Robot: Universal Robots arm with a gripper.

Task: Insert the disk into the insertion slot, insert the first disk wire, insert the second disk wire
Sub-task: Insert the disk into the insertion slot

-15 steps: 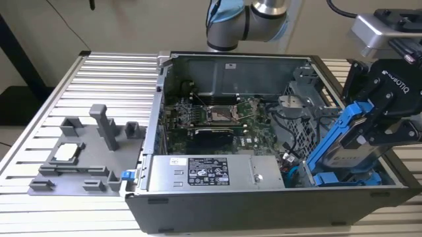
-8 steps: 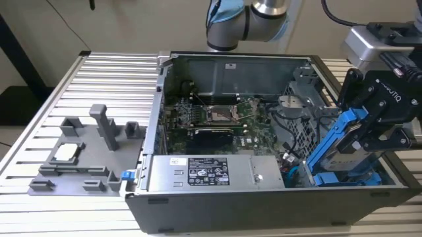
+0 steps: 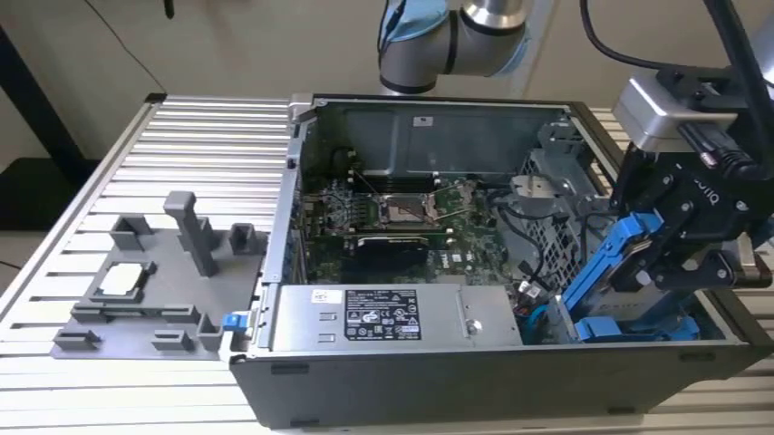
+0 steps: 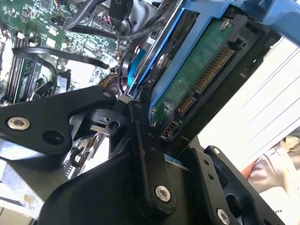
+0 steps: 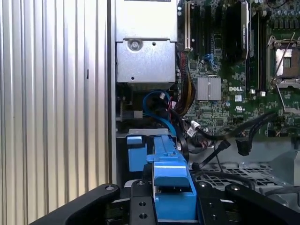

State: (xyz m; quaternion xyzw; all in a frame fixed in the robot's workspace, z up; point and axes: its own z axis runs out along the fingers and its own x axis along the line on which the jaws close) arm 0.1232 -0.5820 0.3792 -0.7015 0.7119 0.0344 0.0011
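Exterior view: the claw [image 3: 662, 258] hangs over the near right corner of the computer case [image 3: 484, 390], as that view shows it. It is pinching the disk [image 3: 608, 267] by its blue carrier. The disk is tilted, with its low end dipping inside the case wall toward the insertion slot [image 3: 550, 322] and its high end leaning out past the case. The slant looks meant to feed the leading edge into the bay at an angle. Another blue frame [image 3: 641, 328] lies flat in that same case corner, just beside the disk's low end.

In the first wrist view the black fingers [image 5: 140, 208] press on either side of the carrier, a grip that leaves the drive's end free. In the second wrist view the disk's green board and connector row [image 4: 206, 77] face outward, uncovered, with no wire plugged in. The disk is not yet seated, and the case itself rests on the ribbed bench [image 3: 181, 136].
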